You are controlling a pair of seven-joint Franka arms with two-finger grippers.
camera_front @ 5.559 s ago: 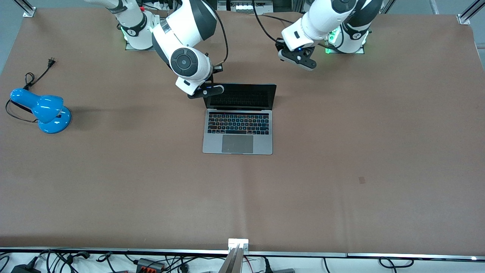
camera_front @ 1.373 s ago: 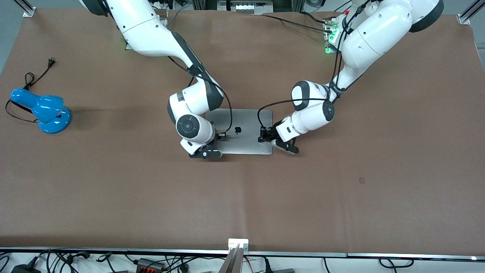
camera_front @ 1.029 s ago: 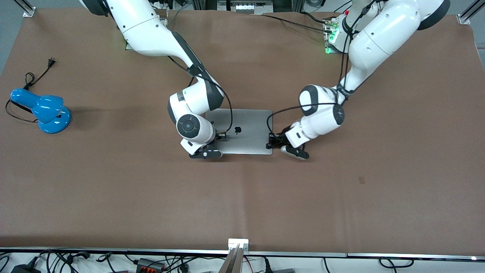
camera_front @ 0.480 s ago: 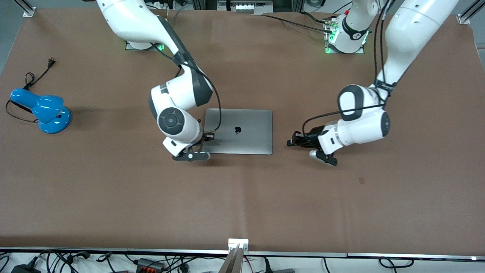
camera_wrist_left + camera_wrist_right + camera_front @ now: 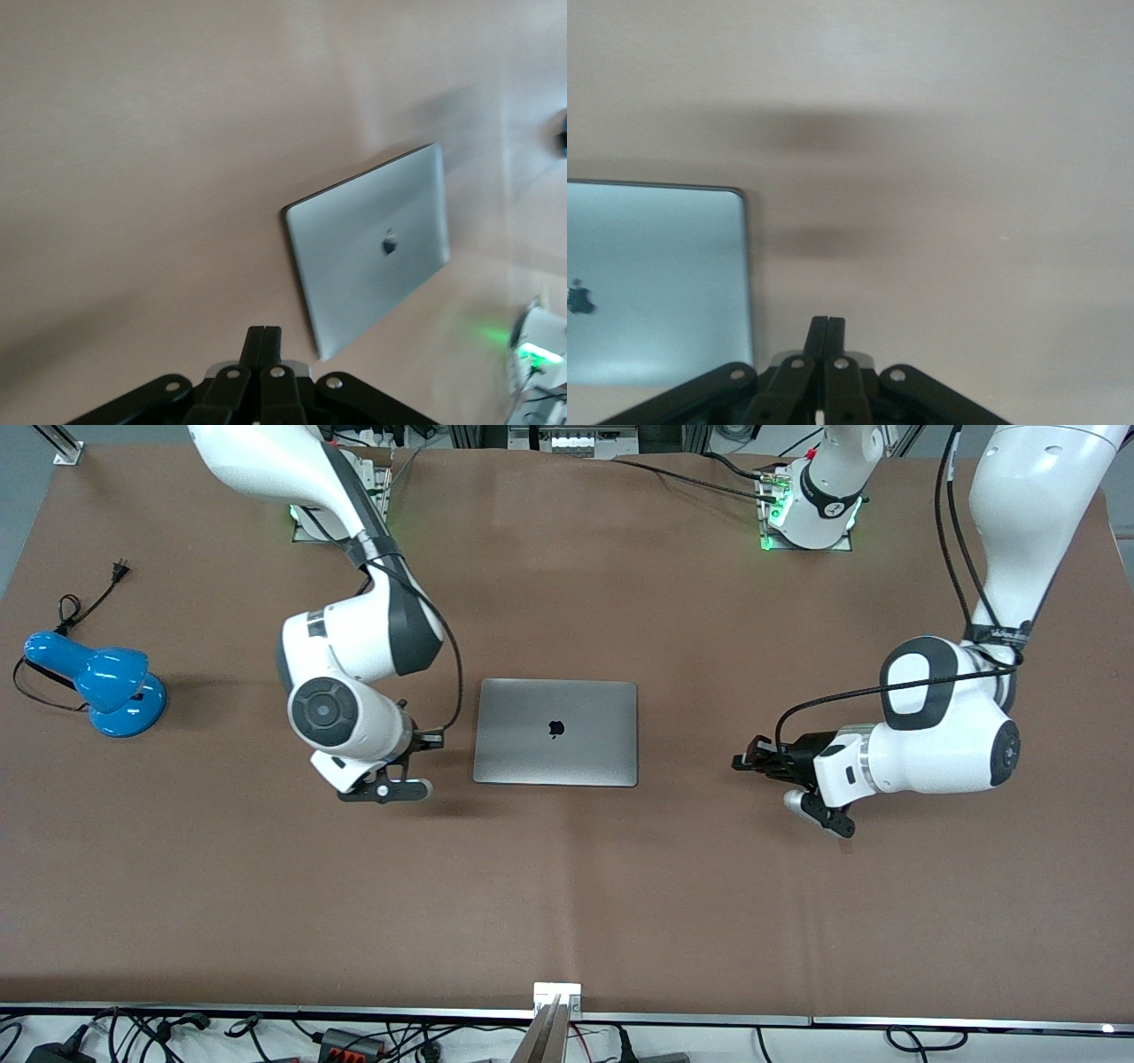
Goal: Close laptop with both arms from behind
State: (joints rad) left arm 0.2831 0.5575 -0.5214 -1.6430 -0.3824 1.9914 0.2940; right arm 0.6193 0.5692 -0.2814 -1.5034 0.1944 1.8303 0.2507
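The laptop lies shut and flat at the middle of the table, grey lid up with the black apple logo showing. My right gripper is shut and empty, well above the bare table beside the laptop, toward the right arm's end and apart from it. My left gripper is shut and empty, over the table beside the laptop toward the left arm's end, a wider gap away. The left wrist view shows its shut gripper and the laptop. The right wrist view shows its shut gripper and a corner of the laptop.
A blue desk lamp with a black cord lies at the right arm's end of the table. Cables and plugs run along the table's edge nearest the front camera. The brown table top spreads wide around the laptop.
The laptop stood open at first and is now shut. Both grippers have since drawn away from its lid sideways, each toward its own end of the table.
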